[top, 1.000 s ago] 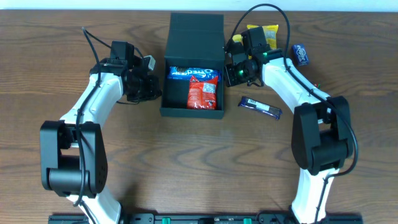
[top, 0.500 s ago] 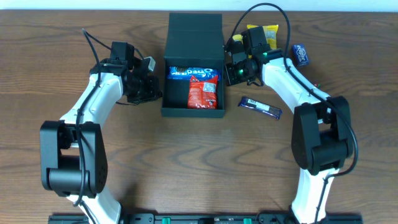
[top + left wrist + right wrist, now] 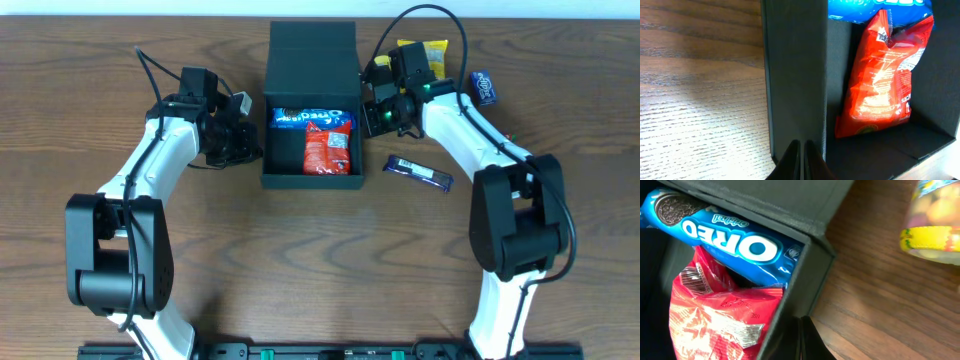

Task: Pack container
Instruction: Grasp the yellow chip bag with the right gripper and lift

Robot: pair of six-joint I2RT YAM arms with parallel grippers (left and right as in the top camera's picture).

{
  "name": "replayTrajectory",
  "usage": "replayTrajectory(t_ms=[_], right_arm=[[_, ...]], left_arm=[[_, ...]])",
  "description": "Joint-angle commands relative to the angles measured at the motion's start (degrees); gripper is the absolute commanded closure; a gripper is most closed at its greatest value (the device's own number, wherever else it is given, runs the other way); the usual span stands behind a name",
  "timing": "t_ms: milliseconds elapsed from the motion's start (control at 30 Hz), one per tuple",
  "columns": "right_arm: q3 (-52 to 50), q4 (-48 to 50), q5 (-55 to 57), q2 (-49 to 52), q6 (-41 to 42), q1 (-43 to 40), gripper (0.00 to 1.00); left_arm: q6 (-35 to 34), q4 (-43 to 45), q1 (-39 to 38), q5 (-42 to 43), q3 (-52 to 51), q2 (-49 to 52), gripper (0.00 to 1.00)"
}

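Surface (image 3: 300, 250): wood.
Container (image 3: 312, 50): far edge, middle; lid open, red bag (image 3: 325, 148) and Oreos (image 3: 310, 117) inside.
Left tool (image 3: 801, 152): closed, against container's left wall.
Right tool (image 3: 807, 336): closed, at its right wall.
Bar (image 3: 419, 173): right of container.

I see container (image 3: 795, 75): matt black card, faintly fibrous, no shine. Red packet (image 3: 880, 85) inside: glossy crinkled film, catching light. Oreo wrapper (image 3: 735, 235): smooth shiny blue plastic. Bench (image 3: 700, 100): brown wood grain, satin sheen. Yellow packet (image 3: 932, 237): glossy film. My arm shells (image 3: 150, 165): smooth white plastic.
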Motion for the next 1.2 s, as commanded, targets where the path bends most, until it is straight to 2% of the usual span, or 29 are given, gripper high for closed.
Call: replayTrajectory(t_ms=[0, 33, 67, 100, 167, 233, 267, 400, 433, 600, 767, 933, 1167], right_arm=[[2.23, 0.09, 0.39, -4.7, -0.9, -2.12, 0.99], [2.73, 0.09, 1.97, -5.64, -0.92, -2.75, 0.98], [3.19, 0.11, 3.98, -6.51, -0.92, -3.34, 0.92], [3.5, 0.15, 5.57, -7.13, -0.9, -3.74, 0.79], [4.11, 0.61, 9.27, -8.11, -0.94, -4.59, 0.64], [4.81, 0.94, 10.4, -8.35, -1.6, -5.35, 0.36], [5.14, 0.96, 10.4, -8.28, -1.55, -5.73, 0.25], [5.66, 1.66, 10.62, -7.23, -1.01, -7.06, 0.03], [6.1, 1.68, 10.99, -6.78, -0.28, -7.37, 0.01], [11.78, 0.7, 11.78, -2.71, -0.28, -9.16, 0.01], [27.17, -8.61, 14.58, 8.46, -0.35, -10.75, 0.01], [40.17, -17.22, 16.7, 18.49, -0.33, -11.28, 0.01], [42.62, -16.41, 18.01, 23.47, 0.83, -11.21, 0.01]], left_arm=[[0.0, -0.15, -0.07, 0.37, 0.98, 0.48, 0.94], [-0.02, -0.15, 0.04, 0.22, 0.98, 0.48, 0.94], [-0.02, -0.15, 0.11, -0.26, 0.98, 0.48, 0.94], [-0.02, -0.15, 0.11, -0.79, 0.98, 0.44, 0.94], [0.0, -0.13, 0.11, -2.14, 0.98, 0.2, 0.94], [0.37, 0.07, 0.11, -3.1, 1.01, -0.33, 0.94], [0.9, 0.28, 0.11, -3.78, 1.01, -0.7, 0.94], [0.92, 0.46, 0.11, -7.56, 1.18, -2.67, 0.94], [0.9, 0.5, 0.11, -8.26, 1.22, -3.17, 0.94], [1.07, 1.6, 0.11, -9.09, 1.22, -5.2, 0.92], [1.01, 2.03, 0.11, -9.03, 1.22, -5.62, 0.85], [0.81, 1.27, 0.09, -9.01, 1.22, -5.62, 0.85], [0.57, 1.14, 0.09, -8.33, 1.22, -5.62, 0.85]])
